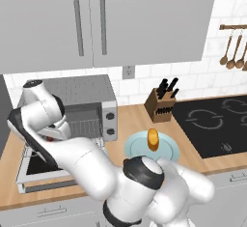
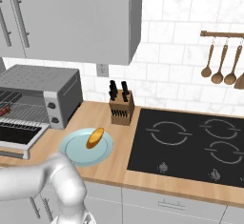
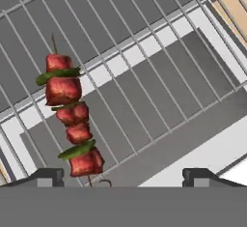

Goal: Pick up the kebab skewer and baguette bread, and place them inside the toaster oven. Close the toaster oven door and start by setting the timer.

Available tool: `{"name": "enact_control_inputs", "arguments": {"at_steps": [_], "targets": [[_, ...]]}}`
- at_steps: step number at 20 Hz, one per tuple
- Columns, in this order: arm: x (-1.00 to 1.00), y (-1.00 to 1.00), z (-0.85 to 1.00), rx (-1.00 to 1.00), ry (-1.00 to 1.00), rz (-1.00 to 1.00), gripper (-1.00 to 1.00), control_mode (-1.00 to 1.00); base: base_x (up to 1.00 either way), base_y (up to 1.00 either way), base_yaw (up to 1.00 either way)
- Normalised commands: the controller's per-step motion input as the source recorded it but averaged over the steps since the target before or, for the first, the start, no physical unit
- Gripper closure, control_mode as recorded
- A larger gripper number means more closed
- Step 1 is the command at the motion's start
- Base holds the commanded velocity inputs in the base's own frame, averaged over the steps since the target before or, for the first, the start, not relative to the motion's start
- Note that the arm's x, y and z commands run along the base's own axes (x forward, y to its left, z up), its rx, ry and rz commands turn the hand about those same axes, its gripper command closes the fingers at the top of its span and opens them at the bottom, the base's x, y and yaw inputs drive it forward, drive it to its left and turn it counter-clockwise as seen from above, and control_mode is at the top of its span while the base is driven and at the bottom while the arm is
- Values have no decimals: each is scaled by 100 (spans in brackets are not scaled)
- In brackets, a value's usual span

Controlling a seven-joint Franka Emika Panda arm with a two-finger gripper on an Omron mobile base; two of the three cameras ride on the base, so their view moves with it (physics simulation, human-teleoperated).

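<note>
Kebab skewer lies on the wire rack inside the toaster oven, its meat chunks and green pepper slices strung along a thin stick. In the hand view the gripper hangs just over it with its two finger tips spread wide and nothing between them, so the skewer looks released. A red speck on the rack in the right base view agrees with that. The toaster oven door hangs open, dropped forward over the counter edge.

Baguette bread is the piece not yet loaded. It rests on the light blue plate near the knife block, well apart from the oven. I judge it light, stiff-crusted and rounded, so it may roll or slip out of a loose pinch. Taking hold across its middle, with the fingers square to its long axis, seems safest. It appears propped at a tilt rather than lying flat, which calls for matching the approach angle.

No brand, label or legible writing shows on the oven, the plate or the cooktop.
</note>
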Motion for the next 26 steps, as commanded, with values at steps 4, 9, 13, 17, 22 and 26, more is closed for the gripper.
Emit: {"name": "enact_control_inputs", "arguments": {"at_steps": [4,9,13,17,22,26], "targets": [[-100,-91,26,0,-6,17,-100,-100,0,0,0],[-66,-100,4,0,0,10,-100,-100,0,0,0],[-34,-100,8,0,0,2,-100,-100,0,0,0],[5,-100,0,0,7,-2,-100,-100,0,0,0],[16,-100,0,0,12,-9,-100,-100,0,0,0],[15,-100,0,0,9,-8,-100,-100,0,0,0]]}}
